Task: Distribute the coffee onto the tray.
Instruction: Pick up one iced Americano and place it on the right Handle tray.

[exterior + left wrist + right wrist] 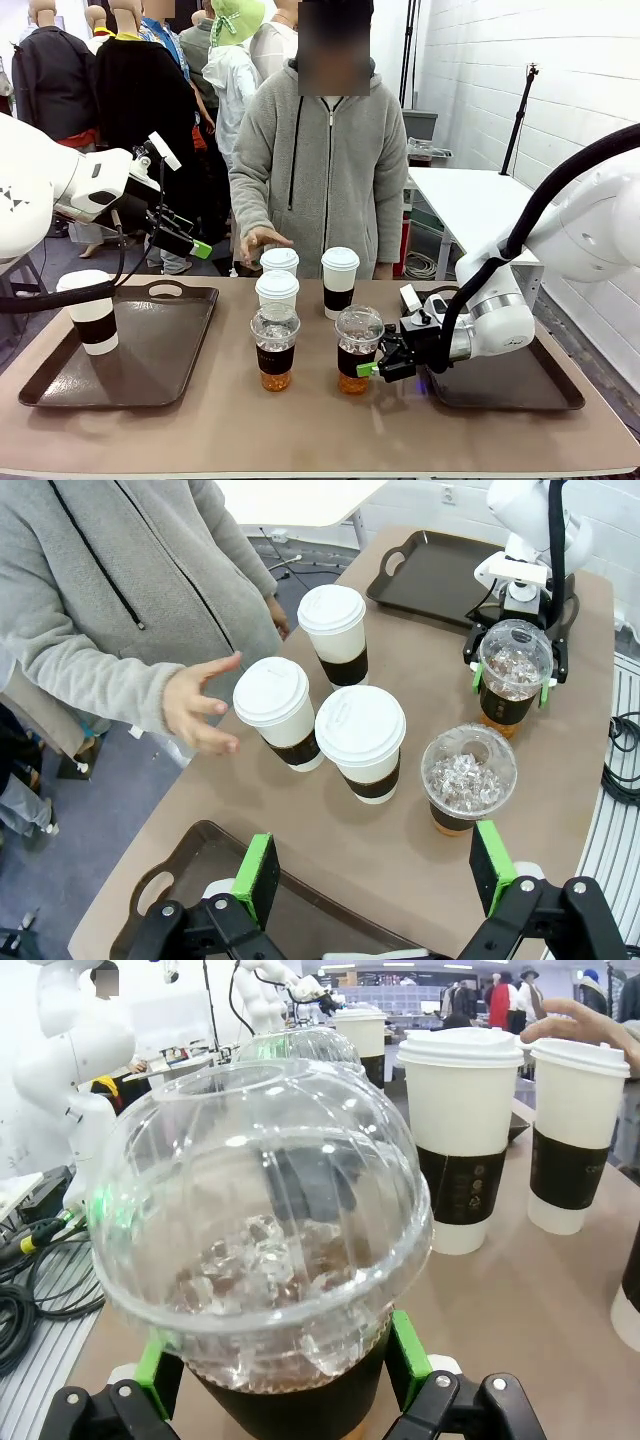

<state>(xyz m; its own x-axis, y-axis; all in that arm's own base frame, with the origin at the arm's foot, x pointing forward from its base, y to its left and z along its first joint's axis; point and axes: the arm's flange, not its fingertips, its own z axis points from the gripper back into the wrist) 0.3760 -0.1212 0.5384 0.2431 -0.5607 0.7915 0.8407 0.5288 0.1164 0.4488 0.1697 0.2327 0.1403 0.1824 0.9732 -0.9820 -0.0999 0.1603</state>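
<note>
1. Front view: our right gripper [384,363] is clamped on the black sleeve of the gripped dome cup [358,345], which stands on the table [320,430] just beside the right tray [545,390].
   - We judge the step to be carrying it onto that tray.
   - We should lift it straight up, keep it upright so the amber drink stays level, and squeeze only the sleeve.
   - We should clear the tray rim and set it flat at the tray's far end, which leaves room for more cups.
   - Our left gripper [190,243] hangs well apart from that cup, above the left tray [150,385].
2. Left wrist view: the left gripper's jaws are spread wide with nothing between them.
   - The second dome cup [468,780] stands near the gripped dome cup.
   - Three white cups [362,742] cluster beyond the second one.
   - The person's hand [198,705] hovers past those.
3. Right wrist view: green pads [408,1352] press both sides of the sleeve, below the iced dome.
4. Our count:
   - Two dome cups.
   - Four white cups; the fourth white cup [93,310] is on the left tray, well apart from the gripped one.
   - Two trays.
</note>
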